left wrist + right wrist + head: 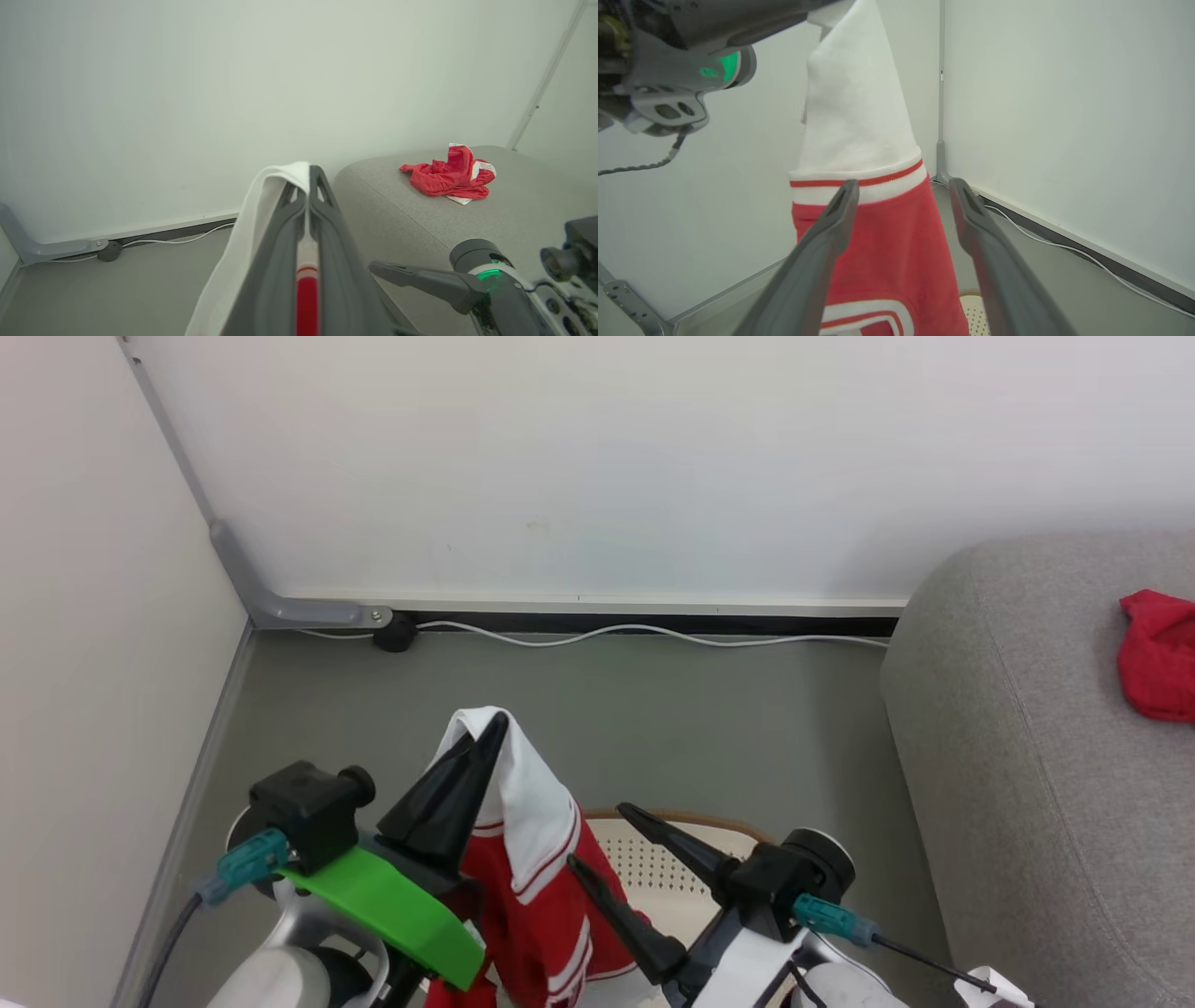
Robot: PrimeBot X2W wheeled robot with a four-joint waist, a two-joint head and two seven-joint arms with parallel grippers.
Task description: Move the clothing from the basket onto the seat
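Careful: your left gripper (493, 733) clamps only the white tip of the soft red garment (532, 896), right gripper (597, 835) gaping, so swinging to the grey fabric sofa (1027, 756) may drop it.

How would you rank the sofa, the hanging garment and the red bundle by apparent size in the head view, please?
1. sofa
2. hanging garment, though nearer the camera
3. red bundle, cropped by the frame edge, so its true size is unsure

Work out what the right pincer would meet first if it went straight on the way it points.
Most likely the clothing hanging from the left pincer, straight ahead of the open right pincer; how far is unclear.
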